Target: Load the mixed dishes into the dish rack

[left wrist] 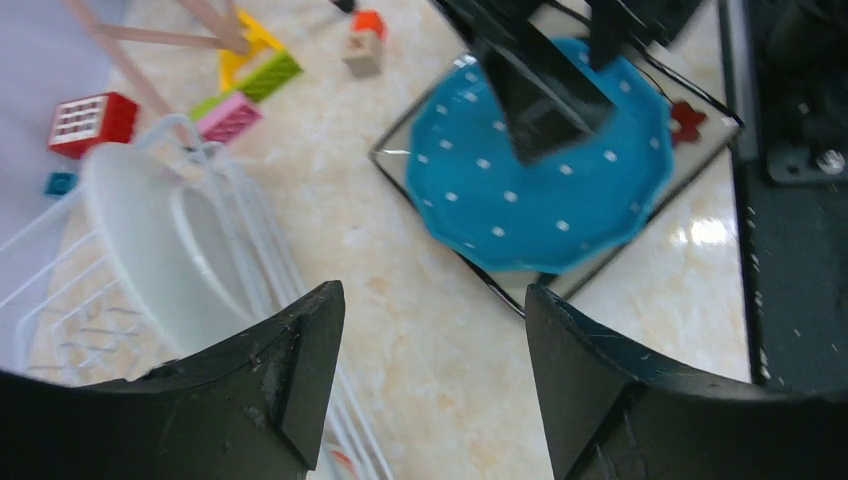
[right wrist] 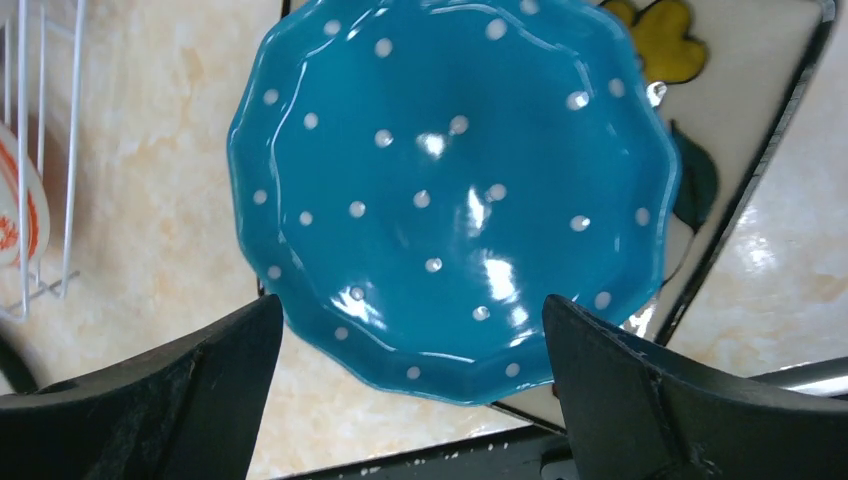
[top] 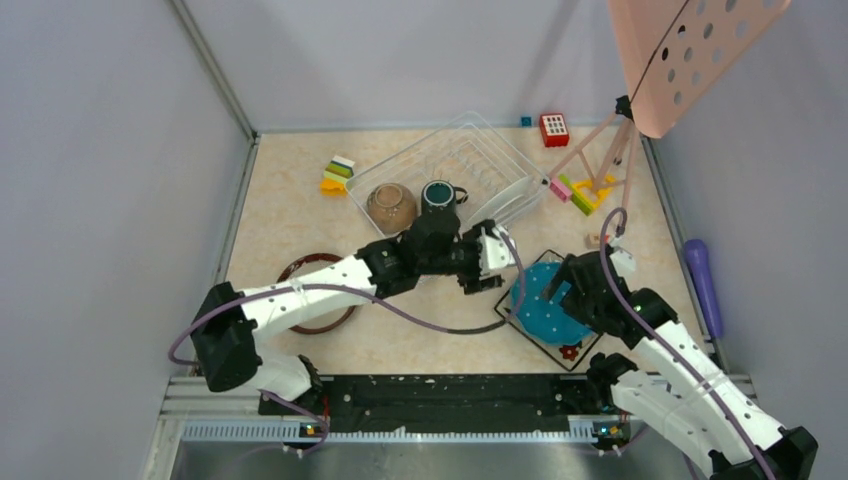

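The dish rack (top: pixel 452 165) stands at the back centre and holds the brown bowl (top: pixel 391 207), the dark green mug (top: pixel 438 195) and the white plate with red characters (top: pixel 515 200). The blue white-dotted plate (top: pixel 540 310) lies on the black-rimmed square plate (top: pixel 578 352). My right gripper (right wrist: pixel 415 340) is open and hovers over the near rim of the blue plate (right wrist: pixel 450 190). My left gripper (left wrist: pixel 435 330) is open and empty over bare table, between the rack (left wrist: pixel 60 300) and the blue plate (left wrist: pixel 540 190). The dark red-rimmed plate (top: pixel 318 270) lies partly under the left arm. The patterned bowl is partly in view in the rack.
Toy blocks (top: pixel 338 175) lie left of the rack and more of them (top: pixel 580 190) right of it. A red keypad toy (top: pixel 554 129) sits at the back. A wooden stand with a pink perforated board (top: pixel 690 50) stands at the back right. A purple object (top: pixel 703 280) lies by the right wall.
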### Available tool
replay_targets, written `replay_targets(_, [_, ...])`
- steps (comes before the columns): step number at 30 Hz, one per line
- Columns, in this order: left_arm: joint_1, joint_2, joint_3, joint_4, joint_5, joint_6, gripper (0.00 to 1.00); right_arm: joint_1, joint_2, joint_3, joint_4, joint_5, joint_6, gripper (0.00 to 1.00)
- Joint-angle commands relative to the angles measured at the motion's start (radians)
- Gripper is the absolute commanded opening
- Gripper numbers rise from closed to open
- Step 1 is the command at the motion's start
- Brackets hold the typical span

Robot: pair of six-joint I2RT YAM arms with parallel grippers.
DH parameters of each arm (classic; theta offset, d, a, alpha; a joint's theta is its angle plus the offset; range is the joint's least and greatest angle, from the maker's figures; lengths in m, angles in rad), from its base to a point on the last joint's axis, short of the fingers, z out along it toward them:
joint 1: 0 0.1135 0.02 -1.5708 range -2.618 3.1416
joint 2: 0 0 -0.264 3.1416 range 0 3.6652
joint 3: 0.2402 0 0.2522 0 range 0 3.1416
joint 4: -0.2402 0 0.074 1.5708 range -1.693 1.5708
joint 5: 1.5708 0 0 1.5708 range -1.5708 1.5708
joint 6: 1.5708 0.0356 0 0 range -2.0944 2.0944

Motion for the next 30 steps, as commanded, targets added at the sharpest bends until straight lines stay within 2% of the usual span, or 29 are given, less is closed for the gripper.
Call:
replay_targets(1, [-0.099, 0.026, -0.079, 0.012, -0.065, 0.129, 0.71, -0.006, -0.010, 0.069, -0.072, 0.176, 0.079, 0.99])
replay_targets(5, [-0.149, 0.089, -0.094, 0.009, -0.055, 0.180, 0.68, -0.006, -0.003, 0.153, -0.124, 0.276, 0.073, 0.99])
replay_targets(7, [-0.177, 0.115, -0.099, 0.010, -0.059, 0.241, 0.62, -0.006, 0.007, 0.172, -0.168, 0.316, 0.086, 0.99])
replay_targets(11, [-0.220, 0.164, -0.098, 0.030, -0.094, 0.319, 0.65, -0.006, 0.039, 0.206, -0.219, 0.370, 0.108, 0.99])
replay_targets(17, [-0.260, 0.266, -0.011, -0.097, -0.111, 0.440, 0.62, -0.006, -0.006, 0.211, -0.180, 0.361, 0.117, 0.99])
replay_targets(21, [-0.301, 0.329, 0.019, -0.132, -0.185, 0.509, 0.59, -0.006, -0.036, 0.205, -0.164, 0.352, 0.127, 0.99])
replay_targets(25, [-0.314, 0.387, 0.081, -0.170, -0.242, 0.511, 0.53, -0.006, -0.061, 0.189, -0.153, 0.347, 0.137, 0.99])
replay_targets(30, [-0.320, 0.431, 0.113, -0.170, -0.262, 0.507, 0.51, -0.006, -0.097, 0.176, -0.145, 0.353, 0.139, 0.99])
